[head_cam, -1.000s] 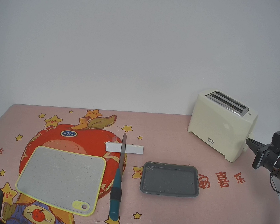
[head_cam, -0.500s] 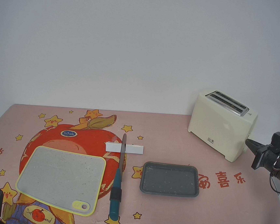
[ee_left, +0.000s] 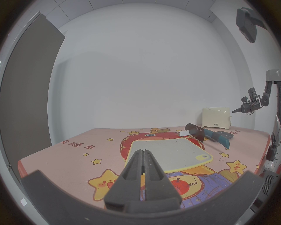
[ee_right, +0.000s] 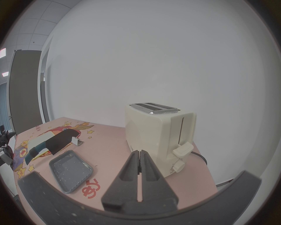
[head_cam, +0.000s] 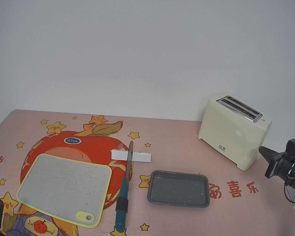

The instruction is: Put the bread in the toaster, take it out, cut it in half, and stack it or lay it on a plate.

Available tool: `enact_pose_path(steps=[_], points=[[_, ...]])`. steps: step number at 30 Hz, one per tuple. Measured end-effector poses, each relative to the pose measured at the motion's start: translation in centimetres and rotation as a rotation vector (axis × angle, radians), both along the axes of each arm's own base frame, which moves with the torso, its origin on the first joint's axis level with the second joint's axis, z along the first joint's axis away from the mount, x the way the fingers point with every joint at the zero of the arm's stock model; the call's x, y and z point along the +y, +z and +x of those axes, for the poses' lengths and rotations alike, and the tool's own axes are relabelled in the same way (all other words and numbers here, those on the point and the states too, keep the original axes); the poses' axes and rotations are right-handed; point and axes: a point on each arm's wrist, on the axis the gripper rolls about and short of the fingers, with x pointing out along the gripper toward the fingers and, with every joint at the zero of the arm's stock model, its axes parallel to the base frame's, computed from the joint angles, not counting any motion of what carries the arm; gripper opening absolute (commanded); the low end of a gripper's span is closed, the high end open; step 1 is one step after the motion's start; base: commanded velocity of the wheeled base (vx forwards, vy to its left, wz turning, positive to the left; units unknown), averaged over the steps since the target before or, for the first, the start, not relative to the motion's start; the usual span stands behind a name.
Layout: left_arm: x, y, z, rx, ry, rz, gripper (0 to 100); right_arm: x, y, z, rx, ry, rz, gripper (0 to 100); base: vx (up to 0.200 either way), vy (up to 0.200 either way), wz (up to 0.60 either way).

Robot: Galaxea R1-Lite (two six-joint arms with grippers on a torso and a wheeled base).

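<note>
A cream two-slot toaster (head_cam: 234, 130) stands at the table's back right; its slots are dark inside and I cannot tell what they hold. Its side lever (ee_right: 183, 149) sits low in its track. My right gripper (head_cam: 263, 151) hovers shut just off the toaster's lever end, level with its upper half; its fingers (ee_right: 133, 164) are pressed together with nothing between them. A dark grey rectangular plate (head_cam: 179, 189) lies at centre right. My left gripper (ee_left: 143, 158) is shut and empty, low at the table's front left corner, short of the cutting board (ee_left: 166, 152).
A grey cutting board with a yellow rim (head_cam: 64, 188) lies front left. A knife with a teal handle (head_cam: 125, 187) rests between board and plate, its blade propped on a small white holder (head_cam: 131, 155). A power cord (ee_right: 199, 156) trails behind the toaster.
</note>
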Motion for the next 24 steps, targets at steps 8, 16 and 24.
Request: enact_pose_path(steps=[8,16,24], points=[[0.0,0.0,0.0,0.0,0.0,0.0,0,-0.05,0.07,0.07,-0.003,-0.003,0.0,0,0.0,0.0,0.0],[0.0,0.0,0.0,0.0,0.0,0.0,0,-0.03,0.05,0.1,-0.002,-0.002,0.0,0,0.0,0.0,0.0],[0.0,0.0,0.0,0.0,0.0,0.0,0,0.09,-0.06,0.02,0.002,0.004,-0.002,0,0.0,0.0,0.0]])
